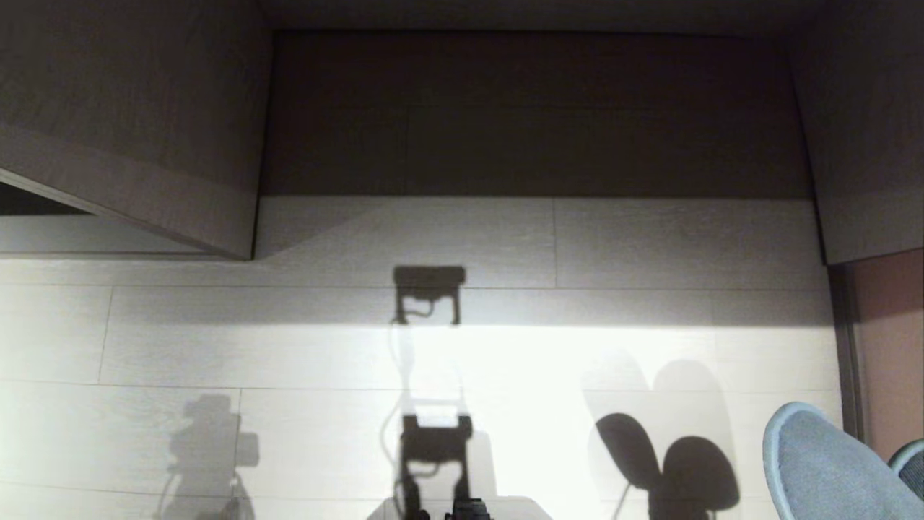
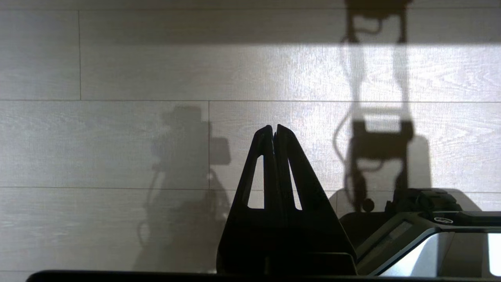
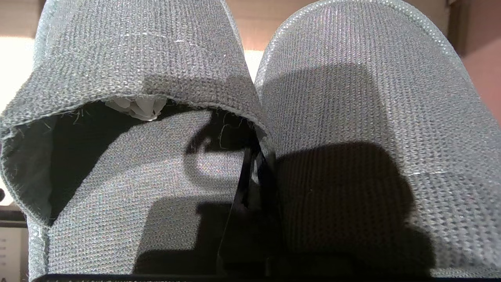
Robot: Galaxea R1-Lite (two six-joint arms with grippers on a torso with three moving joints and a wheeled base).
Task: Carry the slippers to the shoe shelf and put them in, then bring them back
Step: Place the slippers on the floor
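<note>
Holding the pair of grey-blue knitted fabric slippers (image 3: 352,117), the right gripper (image 3: 254,172) has its black fingers pressed together on the inner edges where the two slippers meet, one slipper on each side of the fingers. The slipper with its opening in sight shows a dark inside and a scrap of white paper stuffing (image 3: 137,107) tucked in the toe. In the head view the slippers' (image 1: 830,469) paler-rimmed toes poke in at the near right corner, raised above the pale wood-plank floor (image 1: 289,347); their twin rounded shadow (image 1: 668,466) falls on the floor just to the left.

The left gripper (image 2: 274,131) hangs over bare floor on the left side, black triangular fingers closed tip to tip with nothing between them. The robot's grey-and-black base (image 2: 415,235) sits just beside it, and shadows of the arm and torso lie on the planks.

At the far side a wide recess (image 1: 534,115) opens between pale wood side panels (image 1: 866,144); its floor is in shade. A slanted pale wood board (image 1: 130,188) runs down at the far left. Whether this recess is the shoe shelf cannot be told from here. A reddish-brown surface (image 1: 891,347) stands at the right edge.
</note>
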